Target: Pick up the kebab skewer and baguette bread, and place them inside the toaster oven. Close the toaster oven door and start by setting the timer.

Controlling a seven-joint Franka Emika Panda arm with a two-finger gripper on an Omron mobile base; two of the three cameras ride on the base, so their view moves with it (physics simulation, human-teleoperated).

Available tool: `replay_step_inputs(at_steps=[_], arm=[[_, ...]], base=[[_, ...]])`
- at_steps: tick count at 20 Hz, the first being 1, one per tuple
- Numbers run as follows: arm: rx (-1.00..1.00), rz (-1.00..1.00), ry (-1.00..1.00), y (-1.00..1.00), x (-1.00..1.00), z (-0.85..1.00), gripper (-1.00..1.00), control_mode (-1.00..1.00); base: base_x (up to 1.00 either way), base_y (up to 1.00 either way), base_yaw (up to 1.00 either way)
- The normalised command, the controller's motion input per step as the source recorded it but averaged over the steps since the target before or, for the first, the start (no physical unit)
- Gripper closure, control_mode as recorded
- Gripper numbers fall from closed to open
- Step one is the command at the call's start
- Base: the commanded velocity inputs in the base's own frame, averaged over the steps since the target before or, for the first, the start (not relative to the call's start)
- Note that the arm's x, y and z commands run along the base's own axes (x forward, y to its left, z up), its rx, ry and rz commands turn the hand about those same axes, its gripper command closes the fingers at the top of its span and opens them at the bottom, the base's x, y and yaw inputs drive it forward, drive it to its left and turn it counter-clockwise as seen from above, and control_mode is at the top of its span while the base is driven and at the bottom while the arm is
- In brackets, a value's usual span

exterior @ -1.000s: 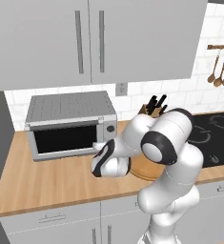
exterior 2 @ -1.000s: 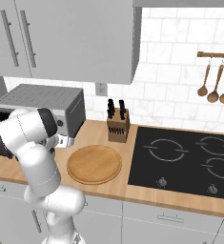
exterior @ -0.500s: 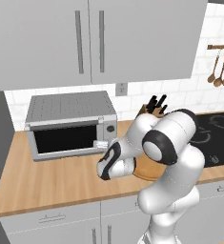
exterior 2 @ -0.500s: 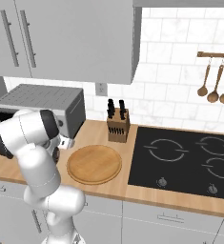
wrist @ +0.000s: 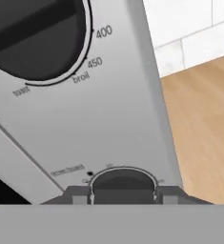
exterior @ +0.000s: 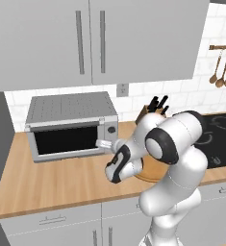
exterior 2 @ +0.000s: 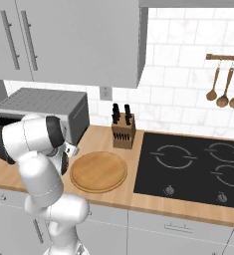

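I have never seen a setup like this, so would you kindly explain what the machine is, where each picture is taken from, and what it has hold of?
It is a rendered kitchen with a white robot arm on a mobile base. Two pictures come from cameras on that base, behind the arm to either side; the third looks along the hand.

On the wooden counter stand a toaster oven, its door closed, a round wooden plate and a knife block. A black cooktop lies to the right.

The gripper is at the oven's right panel, its fingers either side of the lower knob, apparently gripping it.
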Motion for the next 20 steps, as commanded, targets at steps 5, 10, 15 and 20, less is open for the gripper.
replay_step_inputs(at_steps=[5,10,15,20], arm=[[0.12,0.00,0.00,0.00,0.00,0.00,1.00,-1.00],[0.12,0.00,0.00,0.00,0.00,0.00,1.00,-1.00],[0.12,0.00,0.00,0.00,0.00,0.00,1.00,-1.00],[0.12,0.00,0.00,0.00,0.00,-0.02,1.00,-1.00]], base=[[0.00,0.00,0.00],[0.00,0.00,0.00],[0.00,0.00,0.00],[0.00,0.00,0.00]])
